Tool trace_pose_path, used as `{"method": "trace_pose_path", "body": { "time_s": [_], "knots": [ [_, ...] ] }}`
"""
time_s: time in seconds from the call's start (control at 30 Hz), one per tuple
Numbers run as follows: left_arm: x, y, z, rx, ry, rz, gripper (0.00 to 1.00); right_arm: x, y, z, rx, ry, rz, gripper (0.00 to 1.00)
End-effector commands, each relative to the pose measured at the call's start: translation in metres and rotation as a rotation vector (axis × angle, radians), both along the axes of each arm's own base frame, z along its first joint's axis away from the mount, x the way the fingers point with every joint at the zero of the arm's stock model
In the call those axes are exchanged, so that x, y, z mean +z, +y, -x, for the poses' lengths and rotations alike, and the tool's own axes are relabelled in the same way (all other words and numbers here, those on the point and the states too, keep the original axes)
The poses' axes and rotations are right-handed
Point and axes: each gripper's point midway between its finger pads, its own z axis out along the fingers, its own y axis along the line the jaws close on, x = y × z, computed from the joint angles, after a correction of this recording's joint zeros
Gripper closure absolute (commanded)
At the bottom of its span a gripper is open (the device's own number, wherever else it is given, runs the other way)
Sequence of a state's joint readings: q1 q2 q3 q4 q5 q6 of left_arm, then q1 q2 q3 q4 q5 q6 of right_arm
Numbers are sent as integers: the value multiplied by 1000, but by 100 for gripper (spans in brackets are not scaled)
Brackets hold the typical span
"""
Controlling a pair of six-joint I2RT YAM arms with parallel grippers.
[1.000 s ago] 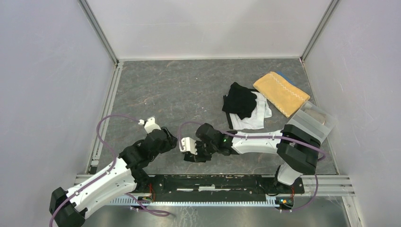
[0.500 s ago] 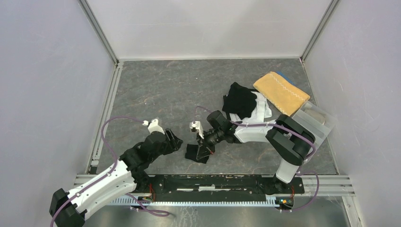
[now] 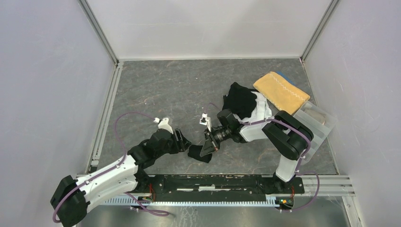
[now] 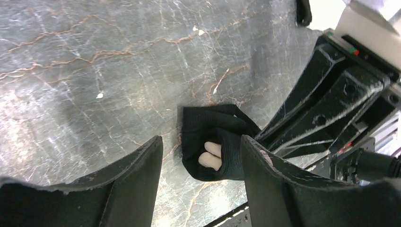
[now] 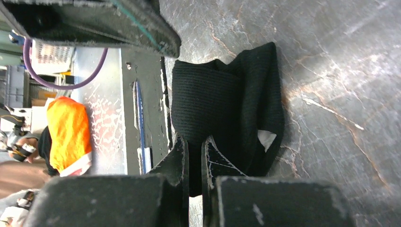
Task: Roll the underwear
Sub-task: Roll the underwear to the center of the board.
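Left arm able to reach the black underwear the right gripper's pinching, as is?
Probably yes. The left gripper is open and the black underwear lies just ahead of its fingers. The right gripper is shut on one edge, crowding that side; the side facing the left arm looks free.

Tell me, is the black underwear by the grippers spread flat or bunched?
Bunched: the black underwear lies folded over itself, with the right gripper shut on its edge.
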State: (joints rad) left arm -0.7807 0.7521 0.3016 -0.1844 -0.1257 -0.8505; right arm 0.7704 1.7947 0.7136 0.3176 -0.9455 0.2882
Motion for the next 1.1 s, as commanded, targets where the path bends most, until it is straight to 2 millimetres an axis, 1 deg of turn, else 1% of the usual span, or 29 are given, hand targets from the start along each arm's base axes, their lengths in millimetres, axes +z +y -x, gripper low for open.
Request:
{"method": "trace_pose_path", "body": {
  "time_s": [0.0,0.13,0.23,0.27,0.3,0.5,0.67,0.8,0.93,1.07],
  "knots": [
    [6,-20,1,-112,-59,14,33,-48,-30,2,-126,103,184,96],
    [5,-30,6,-165,-67,25,33,-58,-37,-4,-171,106,218,94],
    [4,-38,11,-202,-64,28,33,-61,-41,-7,-191,107,227,91],
    [8,-43,9,-213,-80,40,33,-63,-42,-8,-197,105,231,90],
    [8,-45,10,-220,-79,34,33,-64,-43,-8,-202,105,233,89],
    [-11,-45,10,-225,-45,-42,37,-65,-45,-9,-206,105,238,85],
    [-27,-38,8,-192,-22,-94,39,-63,-46,-12,-210,80,247,80],
    [-38,-34,8,-181,-5,-130,43,-57,-50,-16,-212,32,261,71],
    [-48,-30,9,-184,11,-171,47,-45,-51,-25,-215,-40,270,55],
    [-53,-29,11,-193,18,-189,51,-32,-48,-39,-214,-117,276,40]
  ]
}}
